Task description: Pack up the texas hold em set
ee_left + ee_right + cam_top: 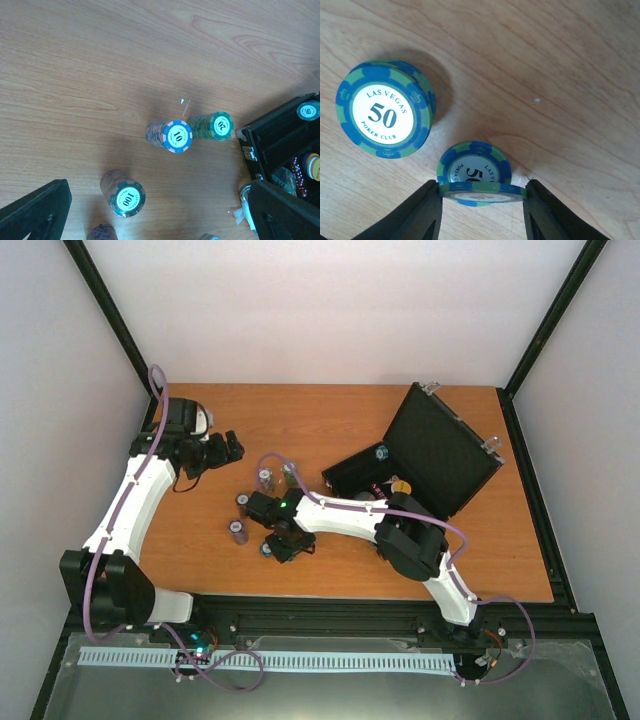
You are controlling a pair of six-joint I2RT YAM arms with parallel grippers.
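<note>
Presently the right gripper (482,189) is releasing a 50 chip (470,191) held by its rim, lying nearly flat, just beside the 50 stack (385,116); the left gripper (160,211) gapes wide.

My fingers (415,215), black; chip (482,192) at them, blue with green edge stripes; chip stack (385,110), same blue-green banding, white centre, dark "50"; table (555,65), orange-brown wood grain.
</note>
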